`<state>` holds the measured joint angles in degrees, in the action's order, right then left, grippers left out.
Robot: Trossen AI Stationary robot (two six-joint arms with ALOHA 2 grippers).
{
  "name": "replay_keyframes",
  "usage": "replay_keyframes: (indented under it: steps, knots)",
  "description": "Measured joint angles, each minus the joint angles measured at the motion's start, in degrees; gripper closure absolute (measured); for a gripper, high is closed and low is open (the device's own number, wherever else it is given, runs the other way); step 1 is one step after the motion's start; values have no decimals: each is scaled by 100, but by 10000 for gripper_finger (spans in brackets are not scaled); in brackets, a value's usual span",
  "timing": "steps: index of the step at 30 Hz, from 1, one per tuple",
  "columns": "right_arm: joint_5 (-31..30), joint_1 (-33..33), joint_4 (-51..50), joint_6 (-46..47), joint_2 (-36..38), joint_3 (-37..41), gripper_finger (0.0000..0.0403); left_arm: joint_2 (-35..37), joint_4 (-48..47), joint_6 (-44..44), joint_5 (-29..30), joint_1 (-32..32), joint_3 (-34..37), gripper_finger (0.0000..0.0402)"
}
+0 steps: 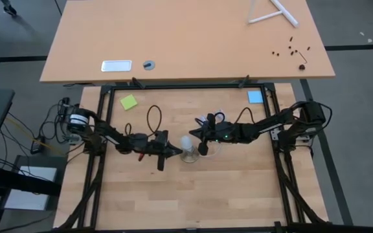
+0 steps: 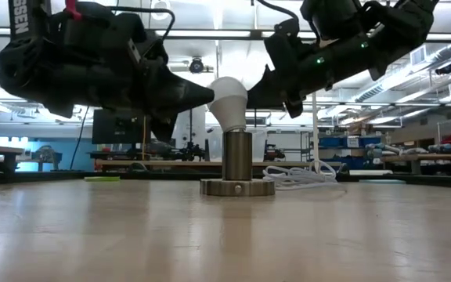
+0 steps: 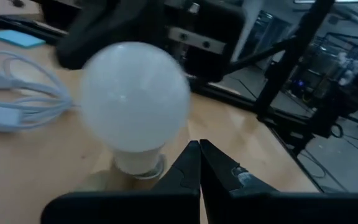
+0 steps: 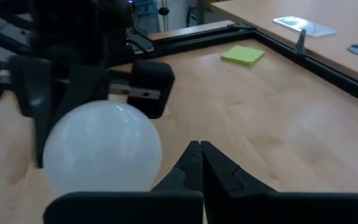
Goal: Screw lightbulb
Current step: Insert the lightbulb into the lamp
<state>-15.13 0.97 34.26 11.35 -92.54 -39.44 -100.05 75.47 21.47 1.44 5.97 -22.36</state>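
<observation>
The bulb (image 2: 228, 95) leans left in the socket (image 2: 237, 168) mid-desk (image 1: 225, 194). The left hand (image 1: 168, 151) sits just left of it, fingers pressed together on nothing. The right hand (image 1: 201, 144), just right, is likewise closed and empty.

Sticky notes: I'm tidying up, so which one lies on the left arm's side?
The green note, near the left arm; the blue note lies on the right arm's side.

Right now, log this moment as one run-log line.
lightbulb: leaning left in socket | left gripper: shut, beside bulb | right gripper: shut, beside bulb
</observation>
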Motion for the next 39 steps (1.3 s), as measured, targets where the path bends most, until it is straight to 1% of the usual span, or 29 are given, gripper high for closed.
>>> replay_keyframes:
  steps: [4, 9, 27, 31, 35, 39]
  knots:
    - [32, 7, 7, -54, -4, 0, 402, 9, 12, 4, 186, -71, 19, 399]
    - [164, 17, 18, -55, -4, 0, 402, 0, 14, 20, 196, -147, -12, 399]
    - [154, 127, -52, -105, -4, 0, 401, -2, -17, -4, 237, -147, -5, 399]
    - [154, 147, -52, -191, -4, 0, 401, -2, -5, -103, 231, -145, -3, 399]
    - [145, 238, -52, -381, -4, 0, 401, -4, 82, -167, 80, -141, -1, 398]
    - [-3, 310, -50, -496, -4, 0, 401, -4, 126, -241, 43, -141, -1, 399]
